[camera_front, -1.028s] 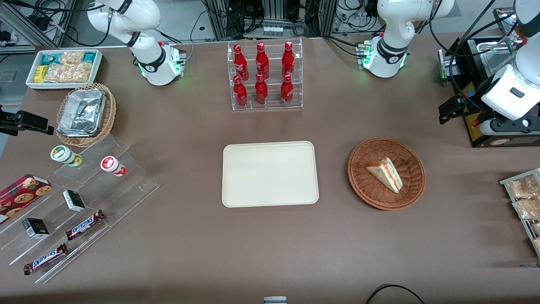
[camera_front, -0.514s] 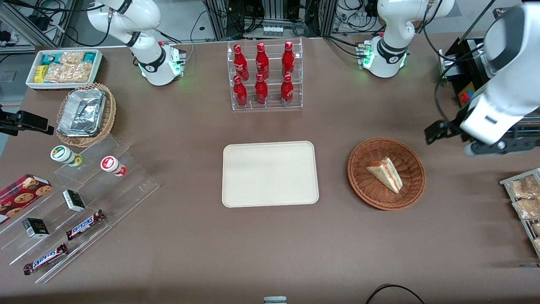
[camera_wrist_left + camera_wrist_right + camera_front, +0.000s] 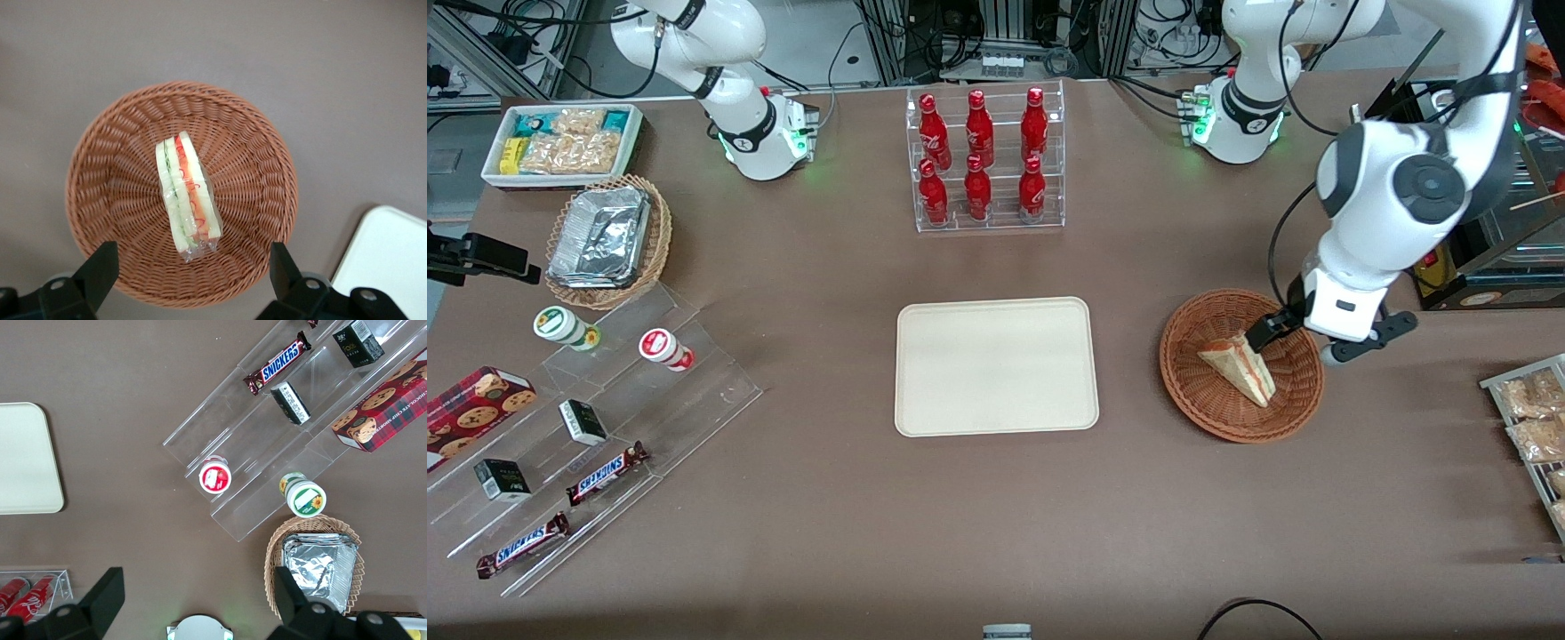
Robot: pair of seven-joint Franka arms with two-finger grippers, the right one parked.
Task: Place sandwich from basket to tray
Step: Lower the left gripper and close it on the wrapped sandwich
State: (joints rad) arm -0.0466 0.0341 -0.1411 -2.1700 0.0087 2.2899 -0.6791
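Observation:
The sandwich (image 3: 1240, 366), a pale bread wedge with a red and green filling stripe, lies in the reddish-brown wicker basket (image 3: 1202, 411). The cream tray (image 3: 996, 366) lies flat beside the basket, toward the parked arm's end of the table, and holds nothing. My left gripper (image 3: 1307, 342) hangs above the basket's rim on the working arm's side. In the left wrist view the gripper (image 3: 193, 273) is open, its fingers (image 3: 100, 267) wide apart, above the sandwich (image 3: 187, 200) and the basket (image 3: 100, 167) and not touching them. A corner of the tray (image 3: 393, 260) shows there too.
A clear rack of red bottles (image 3: 983, 160) stands farther from the front camera than the tray. A black machine (image 3: 1476, 267) and a rack of packaged snacks (image 3: 1534, 427) sit at the working arm's end. Acrylic snack steps (image 3: 587, 427), a foil-filled basket (image 3: 609, 240) and a white bin (image 3: 560, 142) sit at the parked arm's end.
My left arm has swung in from the working arm's end of the table, and the gripper now hangs over the basket. The sandwich, basket and tray have not moved.

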